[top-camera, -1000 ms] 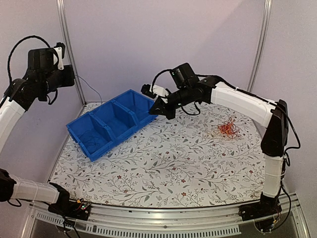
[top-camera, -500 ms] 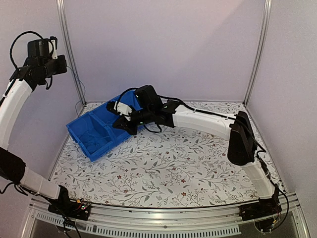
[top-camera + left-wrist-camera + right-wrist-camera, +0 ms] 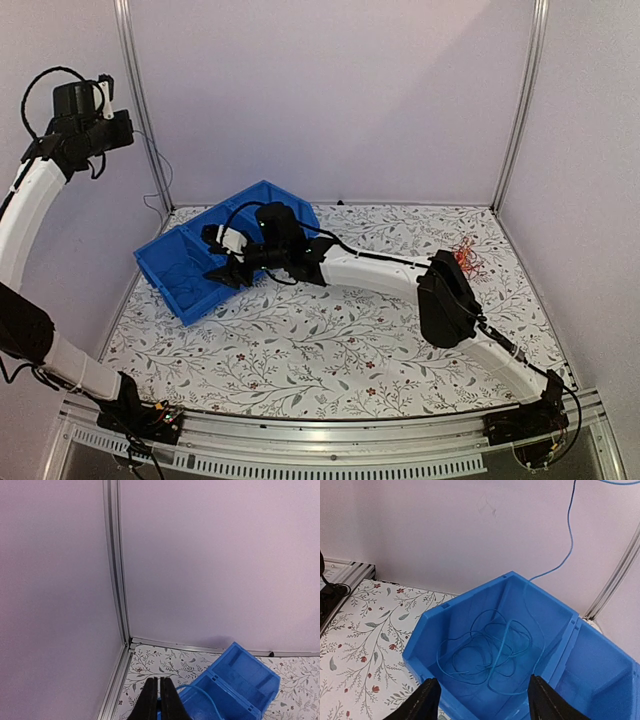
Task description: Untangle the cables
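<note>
A thin blue cable (image 3: 490, 655) lies in loose loops in the end compartment of the blue bin (image 3: 465, 600). One strand of it climbs out past the wall toward the upper right. High at the upper left, my left gripper (image 3: 125, 130) is shut on that blue cable (image 3: 202, 692), which arcs from its fingers (image 3: 167, 702) down to the bin (image 3: 240, 680). My right gripper (image 3: 482, 702) stands open just above the looped compartment, nothing between its fingers (image 3: 422, 700). From the top view, it (image 3: 218, 256) hovers over the bin (image 3: 160, 290). A red-orange cable bundle (image 3: 465, 255) lies at the right, partly behind the right arm.
The bin has three compartments and sits tilted near the back left corner of the flower-patterned table (image 3: 330, 350). Metal frame posts (image 3: 135, 100) and lilac walls close in the back and both sides. The right arm stretches low across the table's middle.
The right arm has swung left from the bin's far end to its near compartment, and its gripper has opened. The left arm has moved farther back.
</note>
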Robot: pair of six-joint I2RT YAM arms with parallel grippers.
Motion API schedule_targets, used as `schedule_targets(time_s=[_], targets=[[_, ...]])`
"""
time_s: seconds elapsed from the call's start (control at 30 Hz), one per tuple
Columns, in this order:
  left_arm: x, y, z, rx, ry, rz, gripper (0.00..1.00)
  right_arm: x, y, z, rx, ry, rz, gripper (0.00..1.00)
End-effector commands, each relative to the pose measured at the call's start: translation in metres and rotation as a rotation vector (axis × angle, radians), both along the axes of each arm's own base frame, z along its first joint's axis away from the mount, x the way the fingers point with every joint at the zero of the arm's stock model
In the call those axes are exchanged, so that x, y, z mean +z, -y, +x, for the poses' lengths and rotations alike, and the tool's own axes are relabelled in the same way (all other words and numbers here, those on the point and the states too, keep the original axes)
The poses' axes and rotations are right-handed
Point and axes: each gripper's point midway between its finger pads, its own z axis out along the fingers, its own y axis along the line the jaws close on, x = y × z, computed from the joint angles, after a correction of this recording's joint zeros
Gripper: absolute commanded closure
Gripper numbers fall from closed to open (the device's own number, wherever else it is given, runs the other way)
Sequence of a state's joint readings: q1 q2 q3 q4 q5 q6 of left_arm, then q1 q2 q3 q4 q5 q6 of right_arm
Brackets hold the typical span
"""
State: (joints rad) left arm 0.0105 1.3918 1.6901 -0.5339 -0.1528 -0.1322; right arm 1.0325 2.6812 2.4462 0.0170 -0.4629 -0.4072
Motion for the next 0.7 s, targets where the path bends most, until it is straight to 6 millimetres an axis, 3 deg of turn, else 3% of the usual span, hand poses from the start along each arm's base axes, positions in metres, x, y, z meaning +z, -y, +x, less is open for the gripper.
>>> schedule_targets(time_s=[0.0,0.07,0.1,0.2,0.27,0.37,0.43,0.5,0.57,0.67], targets=[[-0.017,-0.005,0.001,-0.001,-0.017,-0.008,1.00,-0.023,0.013,-0.020,0.056,0.028,-0.118,0.29],[-0.021,-0.008,-0.001,0.007,-0.017,-0.007,1.00,-0.016,0.031,-0.019,0.028,0.044,-0.175,0.24],[-0.023,-0.009,-0.002,0.009,-0.019,-0.004,1.00,-0.003,0.043,-0.019,0.022,0.046,-0.192,0.19],[-0.022,-0.016,-0.004,0.039,-0.016,0.009,1.00,0.004,0.079,-0.016,0.020,-0.017,-0.249,0.10],[-0.016,-0.019,-0.007,0.053,0.001,0.016,1.00,0.025,0.106,-0.017,0.018,-0.052,-0.256,0.07],[-0.015,-0.017,-0.006,0.035,0.000,0.014,1.00,0.023,0.143,-0.016,-0.006,-0.102,-0.315,0.02],[-0.025,-0.013,-0.004,0.015,-0.027,0.000,1.00,0.014,0.173,-0.011,-0.037,-0.139,-0.355,0.01],[-0.037,-0.008,-0.008,-0.007,-0.047,-0.022,1.00,0.021,0.209,-0.002,-0.080,-0.178,-0.350,0.01],[-0.054,-0.004,-0.014,-0.023,-0.069,-0.042,1.00,0.024,0.247,0.012,-0.146,-0.218,-0.342,0.01],[-0.086,0.000,-0.022,-0.036,-0.120,-0.066,1.00,0.014,0.305,0.035,-0.275,-0.263,-0.362,0.01]])
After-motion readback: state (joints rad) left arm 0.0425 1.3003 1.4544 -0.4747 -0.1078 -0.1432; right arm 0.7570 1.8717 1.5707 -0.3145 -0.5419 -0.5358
